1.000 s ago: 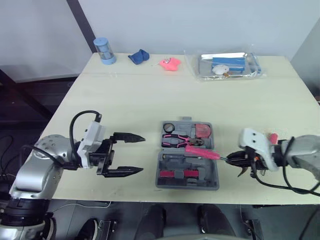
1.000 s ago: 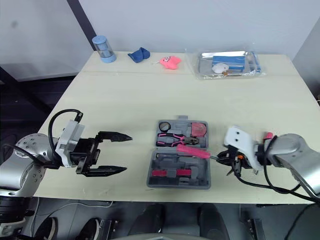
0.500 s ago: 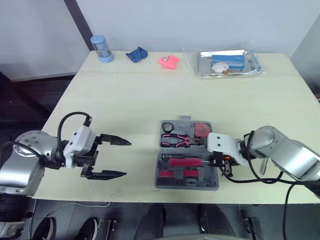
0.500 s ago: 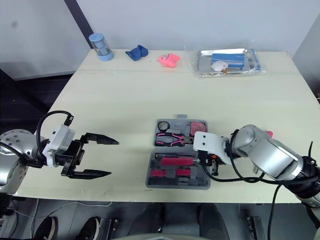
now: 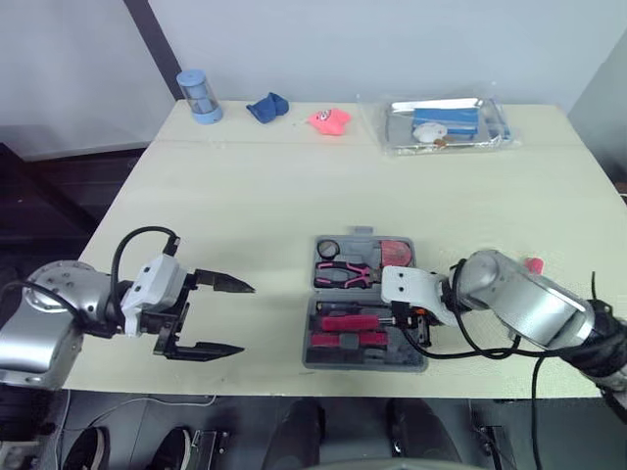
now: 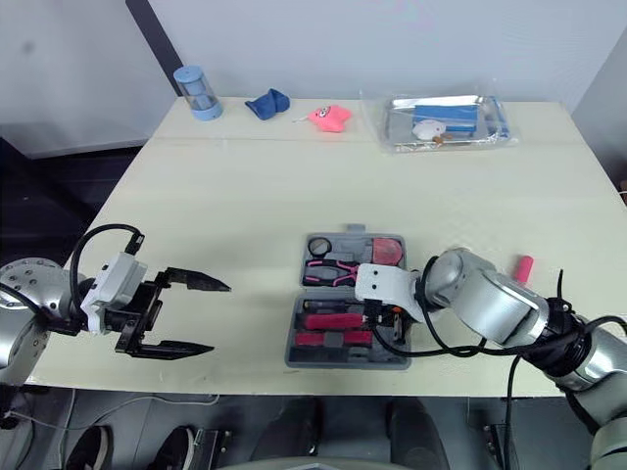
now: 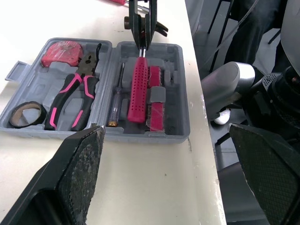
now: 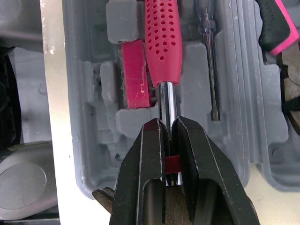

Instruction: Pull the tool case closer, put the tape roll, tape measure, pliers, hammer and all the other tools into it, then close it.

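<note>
Clamps the right gripper (image 8: 166, 127) narrow on the steel shaft of the hammer (image 8: 161, 37), pink handle ahead of the jaws inside the open tool case (image 5: 362, 358). Holds the left gripper (image 5: 247, 318) spread wide, well apart from the case. Shows a screwdriver (image 8: 208, 51) just beside the clamped shaft, pliers (image 7: 70, 98) beyond it.

Rounded silver arms (image 5: 41, 331), white wrist blocks (image 5: 153, 288), looping black cables (image 5: 145, 231); left gripper (image 5: 247, 318) and right gripper (image 8: 165, 129) wear pointed black fingers (image 5: 221, 284).

No legible text, labels or numbers anywhere.
</note>
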Tool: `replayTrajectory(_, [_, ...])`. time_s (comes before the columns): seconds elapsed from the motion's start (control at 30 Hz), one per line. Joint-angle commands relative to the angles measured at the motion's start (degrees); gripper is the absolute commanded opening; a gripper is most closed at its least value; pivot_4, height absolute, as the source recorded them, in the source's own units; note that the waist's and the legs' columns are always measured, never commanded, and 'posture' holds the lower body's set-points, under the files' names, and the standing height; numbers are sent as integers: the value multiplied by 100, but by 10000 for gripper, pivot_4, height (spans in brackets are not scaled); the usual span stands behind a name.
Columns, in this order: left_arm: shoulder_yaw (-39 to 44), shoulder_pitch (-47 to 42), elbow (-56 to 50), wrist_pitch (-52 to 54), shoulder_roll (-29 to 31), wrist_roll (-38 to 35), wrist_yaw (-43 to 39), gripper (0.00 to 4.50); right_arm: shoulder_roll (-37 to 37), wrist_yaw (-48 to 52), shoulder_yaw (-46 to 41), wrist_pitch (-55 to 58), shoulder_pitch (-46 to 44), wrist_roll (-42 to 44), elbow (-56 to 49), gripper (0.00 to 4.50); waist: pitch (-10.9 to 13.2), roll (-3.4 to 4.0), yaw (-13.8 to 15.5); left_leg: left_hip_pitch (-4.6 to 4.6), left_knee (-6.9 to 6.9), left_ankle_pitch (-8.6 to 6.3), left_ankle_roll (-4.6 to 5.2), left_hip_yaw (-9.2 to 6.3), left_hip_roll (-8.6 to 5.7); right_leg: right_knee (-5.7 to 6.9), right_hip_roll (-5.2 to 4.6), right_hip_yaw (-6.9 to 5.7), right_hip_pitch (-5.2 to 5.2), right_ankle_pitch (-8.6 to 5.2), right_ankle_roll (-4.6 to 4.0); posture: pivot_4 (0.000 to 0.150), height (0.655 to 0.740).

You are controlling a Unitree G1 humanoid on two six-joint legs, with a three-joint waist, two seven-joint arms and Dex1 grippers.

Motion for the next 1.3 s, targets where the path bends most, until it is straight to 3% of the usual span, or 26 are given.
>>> replayTrajectory(0.03, [163, 50, -174, -41, 140, -97, -293, 45000, 133, -55, 16, -24, -108, -59, -34, 1103, 0, 0, -1, 0, 0, 0, 0, 0, 0, 0, 0, 0, 0, 0, 0, 1500, 7400])
replayTrajectory(0.57, [319, 244, -309, -9, 68, -60, -283, 45000, 430, -164, 206, -389, -56, -417, 242, 1103, 0, 0, -14, 0, 1, 0, 0, 8, 0, 26, 0, 5, -19, -1, -2, 1500, 7400])
replayTrajectory(0.77, [276, 192, -255, -3, 17, -57, -272, 45000, 421, -81, -2, -527, -45, -380, 240, 22173, 0, 0, -18, 1, 1, 0, 0, 8, 0, 33, 0, 4, -22, -3, -4, 1500, 7400])
replayTrajectory(1.03, [300, 183, -299, 77, -87, -83, -191, 45000, 577, -147, -602, -1012, 395, -148, 360, 22173, -1, -2, -16, 0, 2, 0, 0, 8, 0, 35, 0, 5, -23, -3, -5, 1500, 7400])
replayTrajectory(1.07, [306, 189, -300, 78, -91, -78, -191, 45000, 653, -179, -711, -1244, 491, -129, 423, 17123, -2, -3, -21, 1, 2, 0, 0, 8, 0, 35, 0, 5, -22, -3, -5, 1500, 7400])
replayTrajectory(1.1, [308, 191, -301, 80, -97, -72, -191, 45000, 719, -178, -786, -1462, 580, -123, 496, 15070, -2, -3, -28, 1, 3, 0, 0, 9, 0, 36, 1, 5, -23, -3, -5, 1500, 7400])
replayTrajectory(1.2, [320, 204, -311, 89, -116, -75, -184, 45000, 965, -228, -933, -1968, 851, -120, 766, 715, -3, -5, -52, 1, 3, 1, 0, 8, 0, 37, 1, 5, -23, -2, -5, 1500, 7400])
replayTrajectory(1.3, [334, 222, -308, 81, -125, -74, -192, 45000, 1136, -192, -935, -2454, 1064, -170, 1042, 264, -6, -10, -73, 1, 3, 1, 0, 8, 0, 38, 1, 5, -22, -3, -5, 1500, 7400])
